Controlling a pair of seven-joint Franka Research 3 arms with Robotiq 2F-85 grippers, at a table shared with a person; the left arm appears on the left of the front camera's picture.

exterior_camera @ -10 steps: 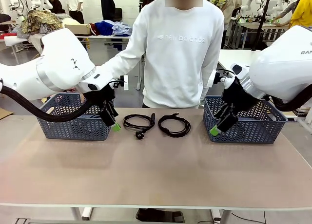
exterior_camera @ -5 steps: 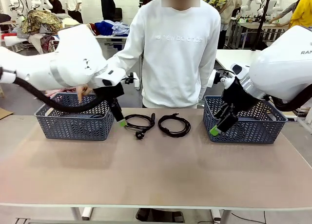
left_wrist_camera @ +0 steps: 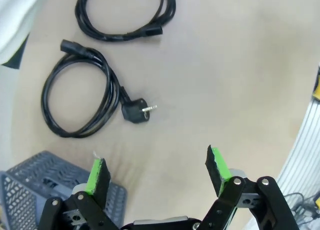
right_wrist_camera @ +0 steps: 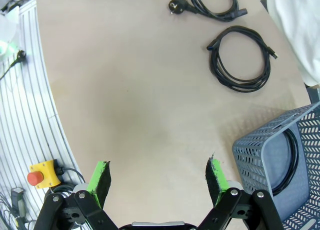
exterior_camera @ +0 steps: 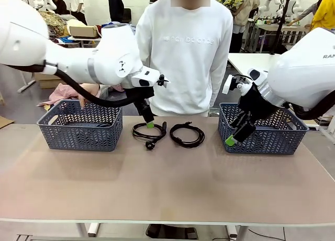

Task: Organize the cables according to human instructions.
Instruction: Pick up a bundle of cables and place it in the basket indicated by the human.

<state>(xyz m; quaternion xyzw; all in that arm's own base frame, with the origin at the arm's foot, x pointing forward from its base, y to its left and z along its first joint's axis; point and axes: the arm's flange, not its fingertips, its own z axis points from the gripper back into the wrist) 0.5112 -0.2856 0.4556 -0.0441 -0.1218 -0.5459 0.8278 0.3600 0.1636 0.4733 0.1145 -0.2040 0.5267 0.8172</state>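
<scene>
Now the left arm reaches across toward the middle of the surface [exterior_camera: 167, 183]. Its left pincer [left_wrist_camera: 157, 169] hangs over the left one of two loose cables with its green pads [left_wrist_camera: 98, 173] spread wide apart and nothing between them. That cable is a coiled black power cable [left_wrist_camera: 75, 102] whose round two-pin plug [left_wrist_camera: 137, 110] lies just outside the loop. In the left wrist view it sits ahead of the fingertips, not touching them. The second cable [exterior_camera: 187, 134], also a black coil, lies just beside the first on the side toward the right basket, and the two loops are close but apart.

The right pincer [right_wrist_camera: 158, 177] is held above the surface by the front-left corner of the right basket [exterior_camera: 272, 139], tilted downward. Its pads stand wide apart too, and it grips nothing. In the right wrist view a black cord [right_wrist_camera: 294, 160] curves along the inside of that blue-grey basket. A matching left basket [exterior_camera: 78, 135] stands at the other end of the surface, with a dark cord dimly visible inside it.

A person in a white sweatshirt [exterior_camera: 191, 52] stands at the far edge, behind the two loose coils.
</scene>
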